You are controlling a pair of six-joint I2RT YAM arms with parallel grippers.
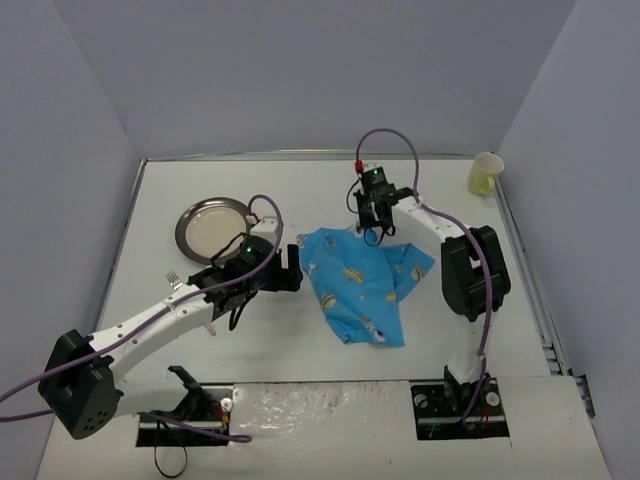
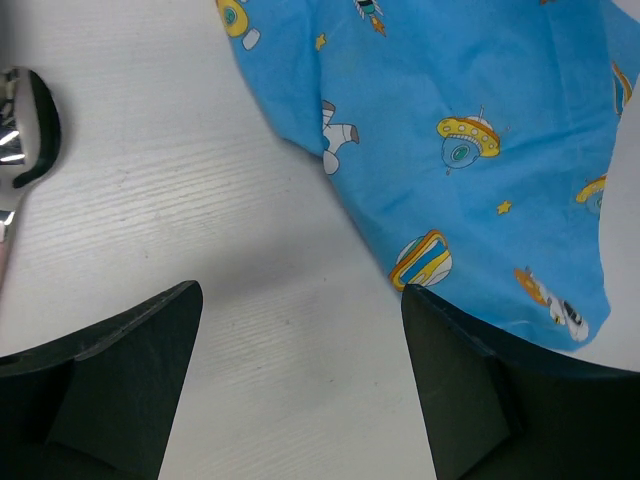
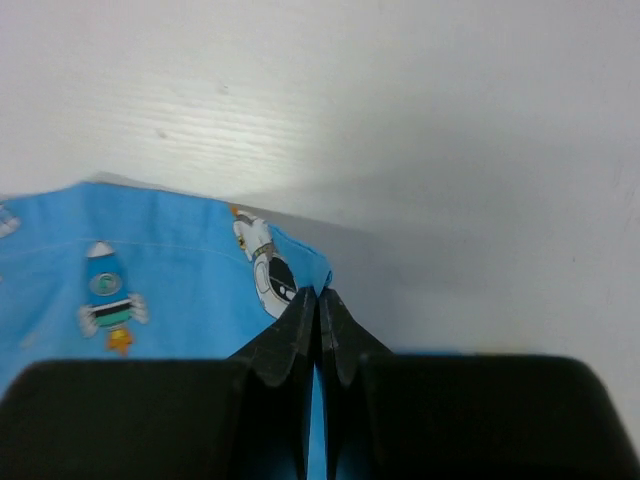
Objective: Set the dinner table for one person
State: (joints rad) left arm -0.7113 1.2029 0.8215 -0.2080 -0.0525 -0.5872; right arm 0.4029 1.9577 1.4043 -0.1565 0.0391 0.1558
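- the dinner table [image 1: 300, 185] is the wide white top that fills the workspace, with both arms bolted at its near edge. we judge it rigid, heavy and fixed, with a matt, faintly grained surface. it is nothing to take hold of: items are laid on it.
- the thing handled on it is the blue astronaut-print cloth [image 1: 365, 285], lying rumpled and partly folded over itself near the table's middle, a little right of centre. we judge it light, limp and prone to drag and bunch. it is best taken by a corner or hem, with a second pinch at another corner to spread it flat.
- right gripper [image 3: 318, 300]: fingers together, clamped on the cloth's far edge beside an astronaut print. blue fabric shows in the slit between them.
- left gripper [image 2: 300, 295]: fingers wide apart, holding nothing, over bare table just beside the cloth's left edge. we cannot tell whether the finger nearer the cloth touches it.
- a spoon [image 2: 30, 125] lies on the table left of that gripper, apart from the cloth.
- a round metal plate [image 1: 213, 227] sits on the table's left half, and a pale yellow cup [image 1: 485, 173] stands at the far right corner. both are apart from the cloth.
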